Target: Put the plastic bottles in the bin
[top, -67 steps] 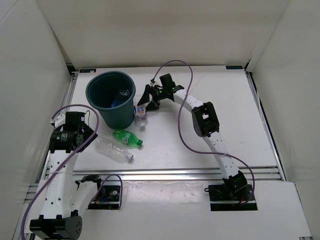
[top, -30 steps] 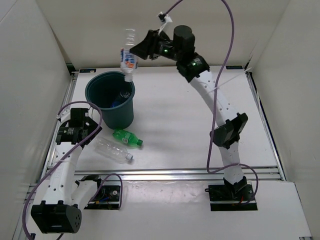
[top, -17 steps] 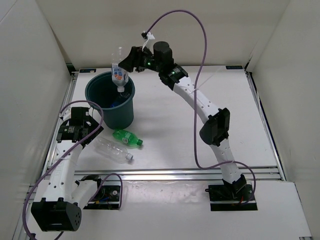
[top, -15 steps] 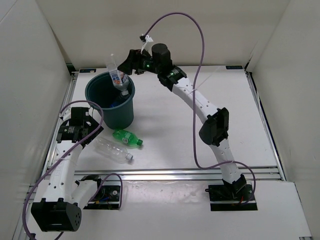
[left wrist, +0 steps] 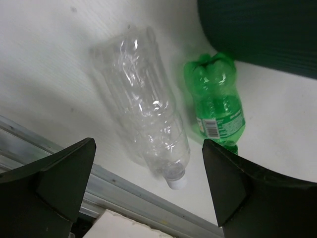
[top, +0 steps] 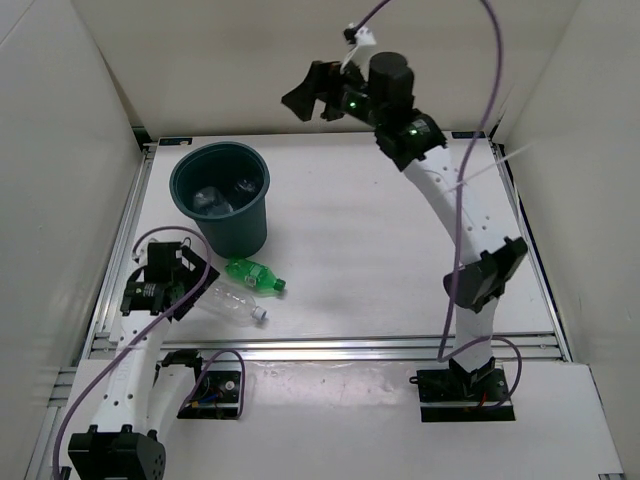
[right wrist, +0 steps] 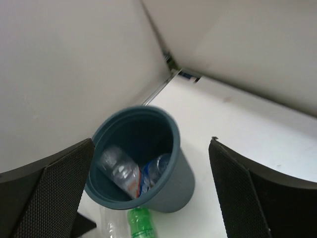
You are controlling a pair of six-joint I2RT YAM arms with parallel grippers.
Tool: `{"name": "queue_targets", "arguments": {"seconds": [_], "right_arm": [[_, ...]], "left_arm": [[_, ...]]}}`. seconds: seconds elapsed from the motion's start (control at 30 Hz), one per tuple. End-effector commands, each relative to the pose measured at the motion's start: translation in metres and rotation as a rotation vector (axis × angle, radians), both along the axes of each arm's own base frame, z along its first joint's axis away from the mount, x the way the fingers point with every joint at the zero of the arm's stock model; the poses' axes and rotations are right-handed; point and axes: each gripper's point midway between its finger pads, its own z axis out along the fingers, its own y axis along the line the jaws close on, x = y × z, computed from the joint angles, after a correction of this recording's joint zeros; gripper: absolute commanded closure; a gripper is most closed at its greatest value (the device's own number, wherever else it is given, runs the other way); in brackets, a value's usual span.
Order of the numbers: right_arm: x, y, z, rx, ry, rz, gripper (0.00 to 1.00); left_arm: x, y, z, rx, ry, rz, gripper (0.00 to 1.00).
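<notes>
Clear bottle under left pincer

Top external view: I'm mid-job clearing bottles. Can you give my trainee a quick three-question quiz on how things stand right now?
1. True or false: the green bottle lies inside the bin.
2. Which bottle lies nearest the left gripper? A: the green bottle. B: the clear unlabelled bottle. C: a labelled bottle in the bin.
3. Fill in: the right gripper, raised above the table, is ____ and holds nothing.

Key: 1 false; 2 B; 3 open.
</notes>
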Motion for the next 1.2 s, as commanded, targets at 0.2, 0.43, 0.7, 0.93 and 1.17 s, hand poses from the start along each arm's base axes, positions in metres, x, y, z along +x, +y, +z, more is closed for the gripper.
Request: {"name": "queue_targets", "arguments": {"seconds": [0.2,0.43,0.7,0.93,1.17], "right_arm": [[-0.018,-0.029,0.015,-0.06,-0.008,-0.036,0.0],[-0.025,-0.035,0.011,-0.085,-0.004,-0.034,0.0],[-0.019,-0.04,0.003,-0.088,0.02,-0.034,0.0],[-0.027,-0.05,0.003,-0.085,0.042,-0.015,0.0],[-0.03,-0.058,-0.005,-0.09,0.072,-0.013,0.0]], "left_arm": [[-0.01,-0.024,-0.054,-0.167,0.114,0.045,0.0],[-0.008,-0.01,-0.07,-0.102,0.118,0.086,0.0],[-0.002,-0.003,-0.081,-0.071,0.119,0.116,0.0],[0.002,-0.004,-0.097,-0.093,0.155,0.158,0.0],[-0.003,-0.01,-0.1,-0.125,0.162,0.15,0.16]]}}
